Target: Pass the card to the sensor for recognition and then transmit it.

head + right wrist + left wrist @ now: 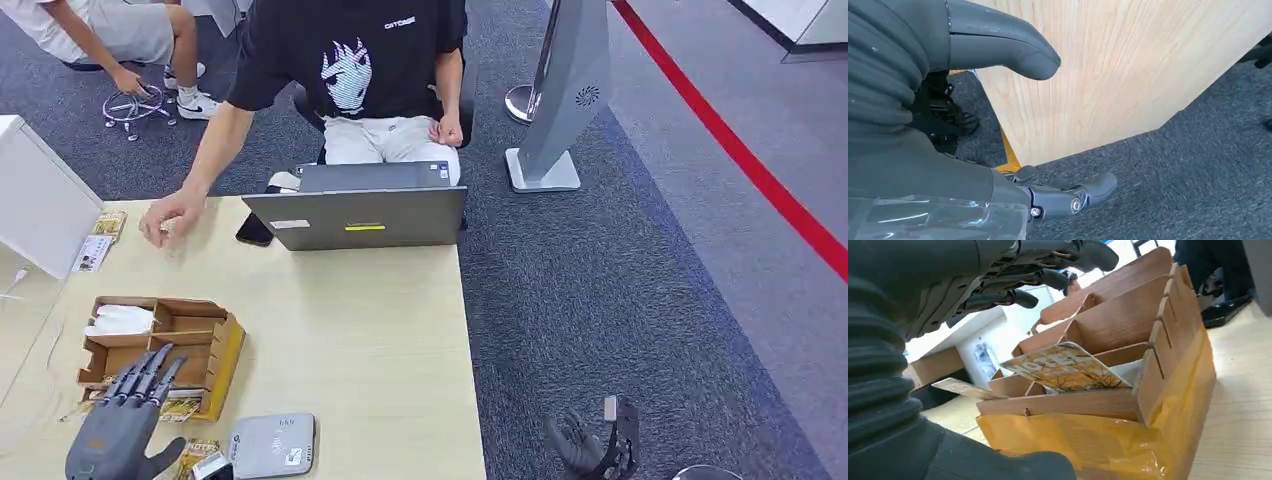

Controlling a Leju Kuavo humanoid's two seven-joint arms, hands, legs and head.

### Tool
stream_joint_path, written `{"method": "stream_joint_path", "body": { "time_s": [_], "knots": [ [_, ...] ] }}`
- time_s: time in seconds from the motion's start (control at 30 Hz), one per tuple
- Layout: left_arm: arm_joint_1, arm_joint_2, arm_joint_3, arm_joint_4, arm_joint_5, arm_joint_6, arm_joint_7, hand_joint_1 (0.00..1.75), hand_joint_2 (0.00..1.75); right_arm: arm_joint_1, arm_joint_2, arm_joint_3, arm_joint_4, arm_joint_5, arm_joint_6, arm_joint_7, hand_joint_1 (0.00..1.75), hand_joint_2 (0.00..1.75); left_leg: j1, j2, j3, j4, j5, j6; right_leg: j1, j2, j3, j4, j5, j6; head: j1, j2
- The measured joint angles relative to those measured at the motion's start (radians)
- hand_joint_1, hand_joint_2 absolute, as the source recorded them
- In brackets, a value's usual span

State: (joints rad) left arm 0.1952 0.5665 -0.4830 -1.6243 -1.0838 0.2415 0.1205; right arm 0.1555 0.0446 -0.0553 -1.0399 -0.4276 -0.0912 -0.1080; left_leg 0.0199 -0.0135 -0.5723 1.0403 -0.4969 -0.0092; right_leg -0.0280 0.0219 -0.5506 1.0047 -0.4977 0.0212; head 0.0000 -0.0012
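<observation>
The left hand (pixel 125 420) hovers open over the near end of the wooden organizer (pixel 225 350), fingers (pixel 1018 297) stretched out and apart, holding nothing. Just below and ahead of those fingers, in the left wrist view, a yellow card (pixel 1063 367) lies tilted in the organizer's nearest compartment, its edge sticking out past the divider; a second card (pixel 965 388) pokes out of the neighbouring slot. The organizer's outer side is wrapped in yellow film. Just beside the hand's thumb side, on the table (pixel 380 330), sits the grey sensor (pixel 272 445), with another small card (pixel 200 455) lying between it and the hand.

The right hand (pixel 590 445) hangs beyond the table's edge over the grey carpet, well apart from the sensor, its fingers loosely curled around nothing.

Far past the left hand's fingertips, a person's hand (pixel 170 218) reaches out over the table near a laptop (pixel 355 215).
</observation>
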Motion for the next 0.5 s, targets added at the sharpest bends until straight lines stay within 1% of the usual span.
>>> {"method": "stream_joint_path", "body": {
  "time_s": [0.1, 0.13, 0.17, 0.2, 0.27, 0.5],
  "knots": [
    [-0.002, -0.004, 0.001, 0.008, 0.002, 0.013, 0.0, 0.0, 1.75, 0.001, 0.0, 0.002, 0.0, -0.004, 0.0, 0.0, 0.0, 1.75, 0.0, 0.0, 0.0, 0.0, 0.0, 0.0, 0.0, 0.0, 0.0, 0.0, 0.0, 0.0, 0.0, 0.0],
    [0.002, -0.003, 0.013, 0.008, 0.002, 0.034, 0.002, 0.0, 1.75, 0.003, 0.0, 0.002, 0.0, -0.005, -0.002, 0.0, 0.0, 1.75, 0.0, 0.0, 0.0, 0.0, 0.0, 0.0, 0.0, 0.0, 0.0, 0.0, 0.0, 0.0, 0.0, 0.0],
    [0.01, -0.003, 0.044, 0.008, 0.002, 0.039, 0.002, 0.0, 1.75, 0.004, 0.0, 0.002, -0.001, -0.005, -0.005, 0.0, 0.0, 1.75, 0.0, 0.0, 0.0, 0.0, 0.0, 0.0, 0.0, 0.0, 0.0, 0.0, 0.0, 0.0, 0.0, 0.0],
    [0.017, -0.003, 0.067, 0.008, -0.006, 0.038, -0.003, 0.0, 1.75, 0.005, 0.0, 0.002, -0.001, -0.005, -0.008, 0.0, 0.0, 1.75, 0.0, 0.0, 0.0, 0.0, 0.0, 0.0, 0.0, 0.0, 0.0, 0.0, 0.0, 0.0, 0.0, 0.0],
    [0.02, -0.006, 0.079, 0.008, -0.013, 0.035, -0.011, 0.0, 1.75, 0.005, 0.0, 0.002, -0.001, -0.005, -0.014, 0.0, 0.0, 1.75, 0.0, 0.0, 0.0, 0.0, 0.0, 0.0, 0.0, 0.0, 0.0, 0.0, 0.0, 0.0, 0.0, 0.0],
    [0.02, -0.02, 0.086, 0.011, -0.015, 0.031, -0.019, 0.0, 1.75, 0.004, 0.0, 0.003, -0.001, -0.004, -0.017, 0.0, 0.0, 1.75, 0.0, 0.0, 0.0, 0.0, 0.0, 0.0, 0.0, 0.0, 0.0, 0.0, 0.0, 0.0, 0.0, 0.0]
  ]
}}
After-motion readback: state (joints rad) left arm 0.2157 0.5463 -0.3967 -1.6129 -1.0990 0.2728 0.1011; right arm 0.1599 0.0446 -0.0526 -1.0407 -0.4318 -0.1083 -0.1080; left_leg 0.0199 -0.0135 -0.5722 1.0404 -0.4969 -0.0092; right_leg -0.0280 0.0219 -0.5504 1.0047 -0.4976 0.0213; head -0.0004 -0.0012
